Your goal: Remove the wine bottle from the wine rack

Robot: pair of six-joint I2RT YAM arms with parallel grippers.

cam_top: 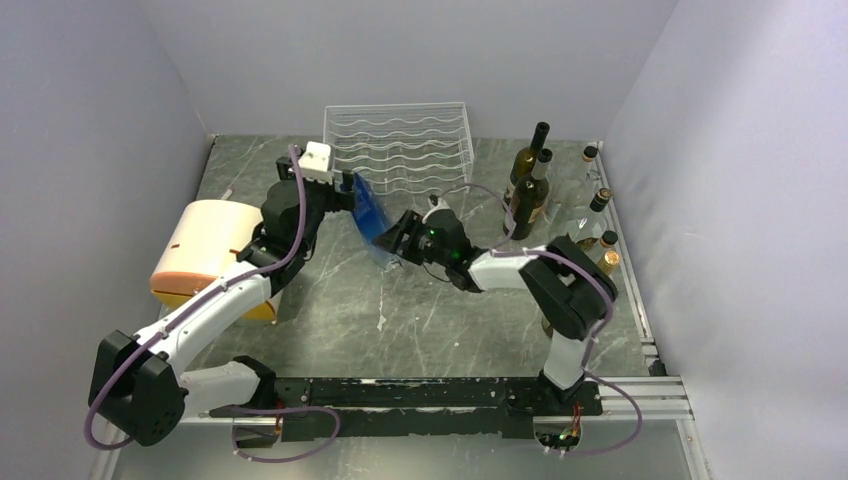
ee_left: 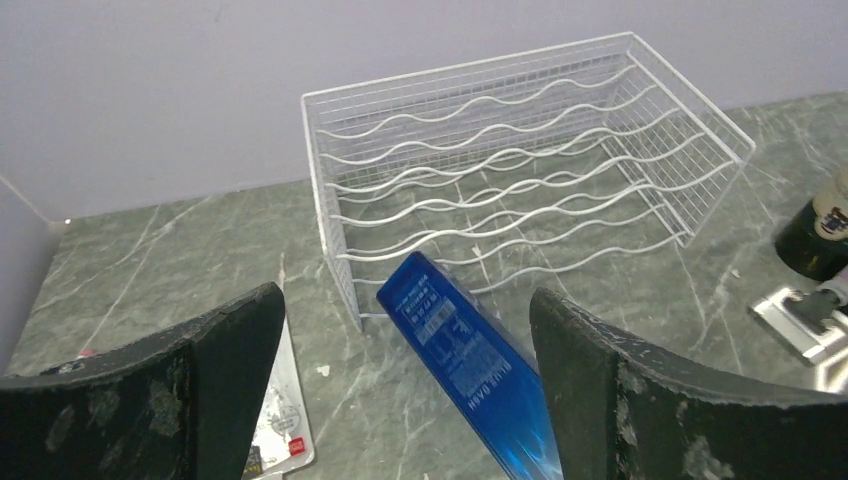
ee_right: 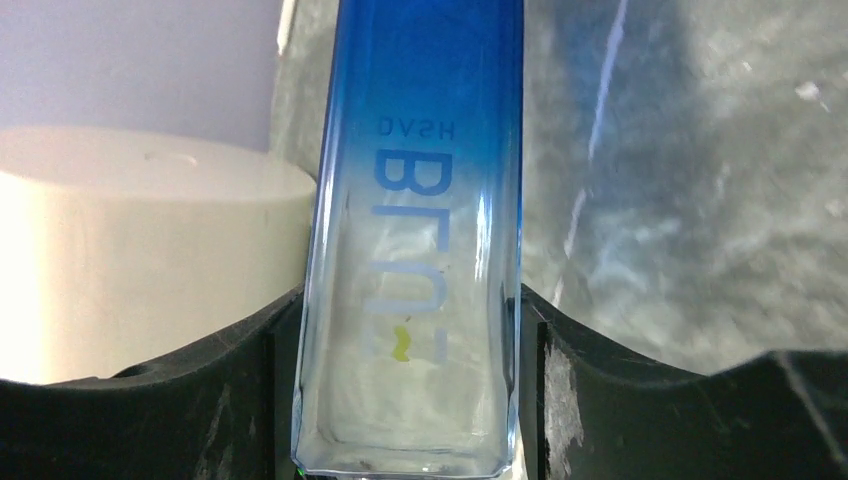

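Already off the wine rack [ee_left: 500,200], the blue wine bottle [ee_right: 415,250] sits clamped in the right gripper [ee_right: 410,320], left gripper [ee_left: 405,300] gaping; next, grip it with the left too.

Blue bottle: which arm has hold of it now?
Right. The right gripper has its fingers against both sides of the blue bottle, gripping it. The left gripper hangs open, clear of the bottle.

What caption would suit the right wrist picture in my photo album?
A blue bottle gripped by the right tool, cream drum and grey table behind.
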